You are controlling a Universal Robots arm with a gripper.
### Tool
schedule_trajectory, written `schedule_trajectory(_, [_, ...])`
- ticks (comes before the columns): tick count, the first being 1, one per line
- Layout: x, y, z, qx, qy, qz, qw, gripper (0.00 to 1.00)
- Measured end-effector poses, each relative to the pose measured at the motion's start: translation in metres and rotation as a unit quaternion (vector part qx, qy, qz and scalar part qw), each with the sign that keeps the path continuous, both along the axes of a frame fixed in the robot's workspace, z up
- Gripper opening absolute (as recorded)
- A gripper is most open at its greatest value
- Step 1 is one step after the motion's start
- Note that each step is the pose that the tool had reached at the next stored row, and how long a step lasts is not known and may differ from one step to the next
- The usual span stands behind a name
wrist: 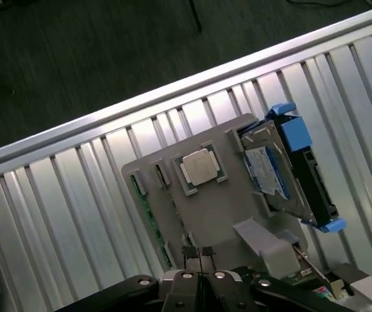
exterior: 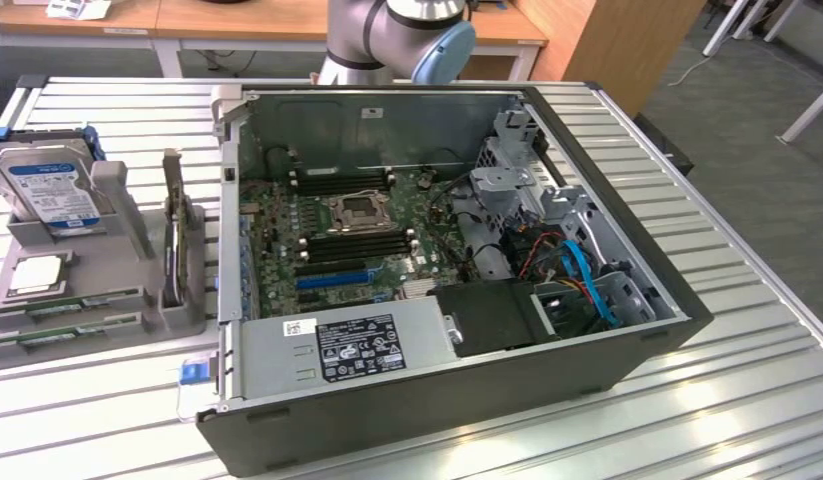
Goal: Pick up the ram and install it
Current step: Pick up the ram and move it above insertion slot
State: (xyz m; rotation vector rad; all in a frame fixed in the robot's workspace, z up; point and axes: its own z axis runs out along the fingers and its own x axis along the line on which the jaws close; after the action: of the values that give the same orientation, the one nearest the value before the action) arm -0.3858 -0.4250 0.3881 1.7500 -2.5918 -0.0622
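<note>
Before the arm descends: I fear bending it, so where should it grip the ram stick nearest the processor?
Pinch the ram across its thin faces at mid-length, coming straight down. It apparently stands on edge in a slot of the grey holder, so only its top edge is free.

A ribbed silver metal desk (exterior: pixel 745 330) carries an open black computer case (exterior: pixel 518 395) lying on its side, and, just beside it at the exterior view's left, a grey plastic parts holder (exterior: pixel 115 190)
</note>
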Motion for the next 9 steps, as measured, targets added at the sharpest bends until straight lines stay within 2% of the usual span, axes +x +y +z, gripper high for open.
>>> schedule_trajectory(5, [0.0, 0.0, -0.0001, -0.0003, 0.0, 0.041, 0.9992, 0.1])
schedule_trajectory(9, [0.0, 0.0, -0.0001, -0.0004, 0.0, 0.076, 0.9971, 0.1])
